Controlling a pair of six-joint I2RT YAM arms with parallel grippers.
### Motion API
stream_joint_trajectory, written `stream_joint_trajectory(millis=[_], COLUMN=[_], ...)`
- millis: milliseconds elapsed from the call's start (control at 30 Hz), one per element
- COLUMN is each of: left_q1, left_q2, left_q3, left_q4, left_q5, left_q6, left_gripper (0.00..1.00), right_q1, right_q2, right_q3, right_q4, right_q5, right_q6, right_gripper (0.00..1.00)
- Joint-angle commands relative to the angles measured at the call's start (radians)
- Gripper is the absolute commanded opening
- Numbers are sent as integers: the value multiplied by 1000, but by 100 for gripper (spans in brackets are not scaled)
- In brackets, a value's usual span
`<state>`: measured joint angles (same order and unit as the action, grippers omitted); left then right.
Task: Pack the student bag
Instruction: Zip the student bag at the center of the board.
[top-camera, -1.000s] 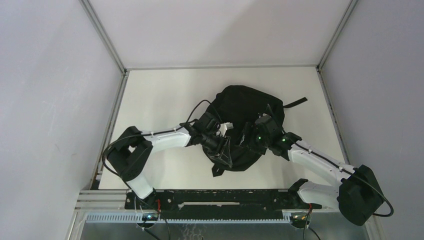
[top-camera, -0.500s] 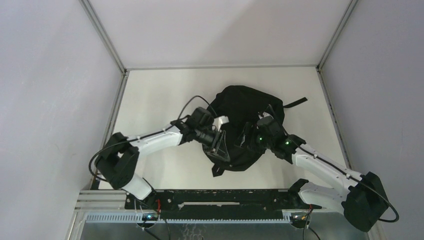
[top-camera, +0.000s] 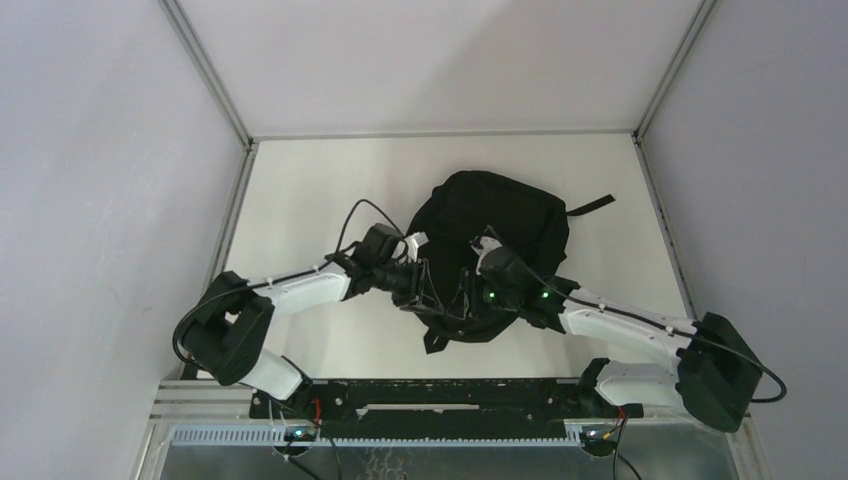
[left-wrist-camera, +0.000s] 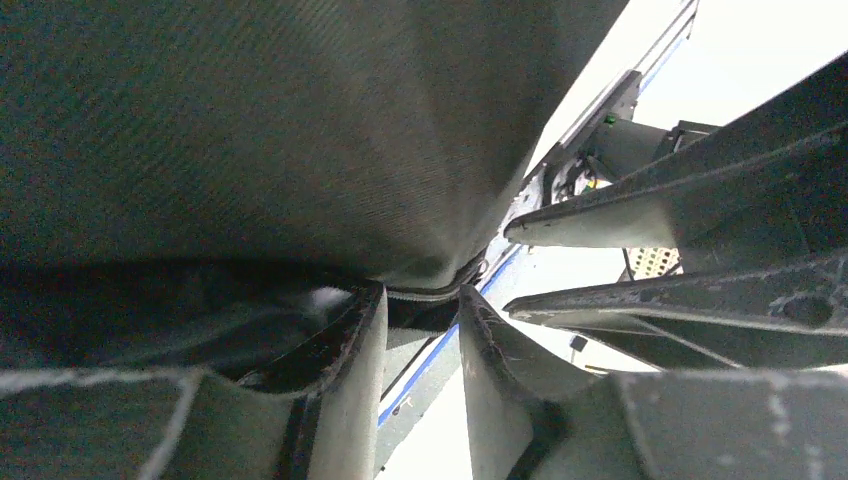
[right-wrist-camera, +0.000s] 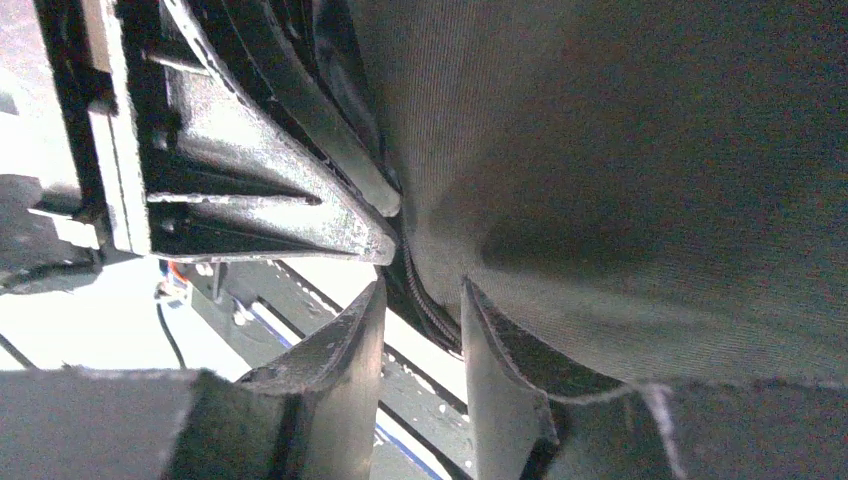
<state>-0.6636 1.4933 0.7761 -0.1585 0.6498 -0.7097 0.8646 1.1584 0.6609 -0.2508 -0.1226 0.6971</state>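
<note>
Wrist views — left hand (left-wrist-camera: 420, 320) and right hand (right-wrist-camera: 422, 310) pinch rim of black student bag (left-wrist-camera: 250, 130).

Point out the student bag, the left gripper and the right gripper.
student bag (top-camera: 495, 215): top external view, on its black fabric top.
left gripper (left-wrist-camera: 420, 300): left wrist view, between its fingertips.
right gripper (right-wrist-camera: 423, 290): right wrist view, between its fingertips.

Overhead view looks down from behind the bases across the counter (top-camera: 320, 190). Both wrist cameras sit tight against the student bag (top-camera: 500, 205), peering past their own fingers (left-wrist-camera: 345, 360) at the same fabric edge.
</note>
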Motion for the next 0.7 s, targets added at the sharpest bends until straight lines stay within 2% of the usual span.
stream_joint_trajectory(millis=[0,233,467,667], left_q1=[-1,-2,-2,-2], left_q2=[-7,-8,-1,4], left_q3=[-77,-133,-125,-116], left_q4=[109,148,155,175], left_q5=[-7,17,31,36], left_q6=[-62,-73,-78,-77], left_gripper=[37,37,36,36], right_q1=[52,104,123,167], right_q2=[77,146,189,223], right_q3=[49,49,49,84], right_q4=[43,4,27,-7], right_q5=[-18,23,40,72], right_q6=[-51,-78,-76,-115], right_gripper=[40,40,43,38])
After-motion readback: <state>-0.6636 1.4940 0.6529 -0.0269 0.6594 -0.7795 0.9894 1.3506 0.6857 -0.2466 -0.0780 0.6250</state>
